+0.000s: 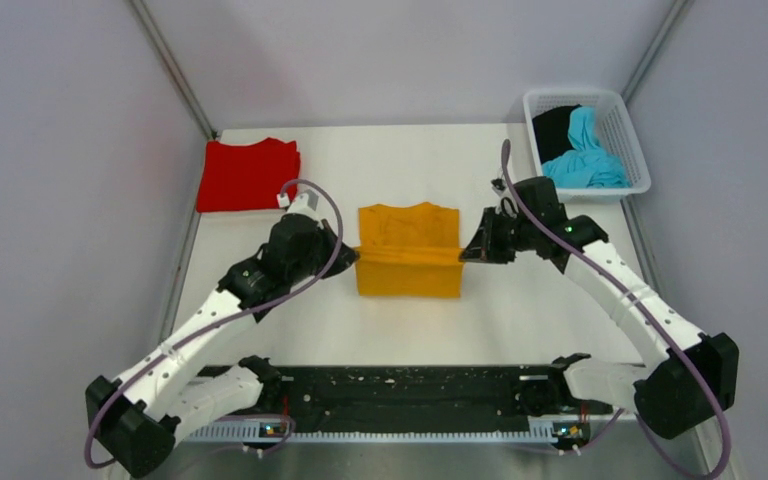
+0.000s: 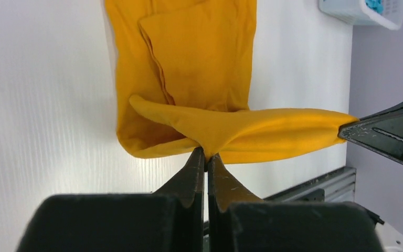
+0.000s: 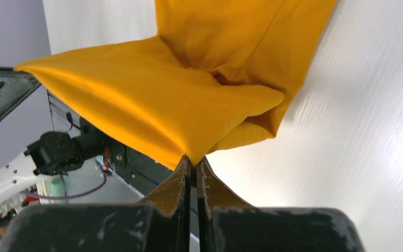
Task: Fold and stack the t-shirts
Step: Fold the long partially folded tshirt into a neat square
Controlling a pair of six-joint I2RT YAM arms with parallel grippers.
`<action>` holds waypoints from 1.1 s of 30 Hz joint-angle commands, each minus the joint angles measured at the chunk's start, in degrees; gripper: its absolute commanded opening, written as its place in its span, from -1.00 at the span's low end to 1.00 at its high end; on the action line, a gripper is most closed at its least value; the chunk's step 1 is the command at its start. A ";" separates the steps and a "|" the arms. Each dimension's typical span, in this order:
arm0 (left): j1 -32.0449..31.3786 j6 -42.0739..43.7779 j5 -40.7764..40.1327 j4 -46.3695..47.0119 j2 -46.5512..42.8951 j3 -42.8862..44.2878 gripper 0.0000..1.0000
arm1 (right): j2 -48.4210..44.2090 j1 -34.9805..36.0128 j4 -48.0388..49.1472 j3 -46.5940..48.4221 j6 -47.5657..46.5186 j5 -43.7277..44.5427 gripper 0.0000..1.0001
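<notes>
Left gripper: your left gripper [image 2: 206,152] is clamped tight on the left end of the lifted edge of the orange-yellow t-shirt [image 1: 408,262], with just a thin pinch of cloth between the tips.
Right gripper: same deal here. The right gripper [image 3: 193,159] is clenched on the other end of that edge, so the fabric hangs stretched between the two.
Where the shirt is: middle of the worktop [image 1: 520,320], folded narrow. The near half is raised as a ridge across the middle, and what looks like the collar half lies flat on the far side.
Step (my guess): you're carrying the hem over toward the collar for the crosswise fold.
Rest of the pile: the red t-shirt [image 1: 247,175] sits folded at the far left corner. The cyan-blue t-shirt [image 1: 585,155] and black t-shirt [image 1: 556,128] are bunched in the basket [image 1: 628,130] at far right, so I'd say you're under halfway.
Risk 1: those pinches are tiny. Pull the arms apart too hard and a corner could slip out, and the fold flops crooked.
Risk 2: too little tension and the middle sags, drags on the flat half and bunches it.
Risk 3: if one arm leads, the hem lands skewed against the collar edge.
Risk 4: the tucked layers look loose from the left wrist, so dragging could flip one open.
</notes>
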 commanded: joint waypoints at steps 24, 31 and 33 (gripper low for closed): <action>17.15 13.50 13.73 10.81 42.87 29.05 -1.00 | 30.12 -9.88 11.40 19.12 -2.11 3.97 -1.00; 19.23 14.03 17.06 9.78 51.48 34.43 -1.00 | 36.68 -10.76 13.00 22.47 -1.60 4.23 -1.00; 19.55 13.95 18.80 8.92 54.10 36.50 -1.00 | 39.11 -10.96 13.47 23.55 -1.61 4.35 -1.00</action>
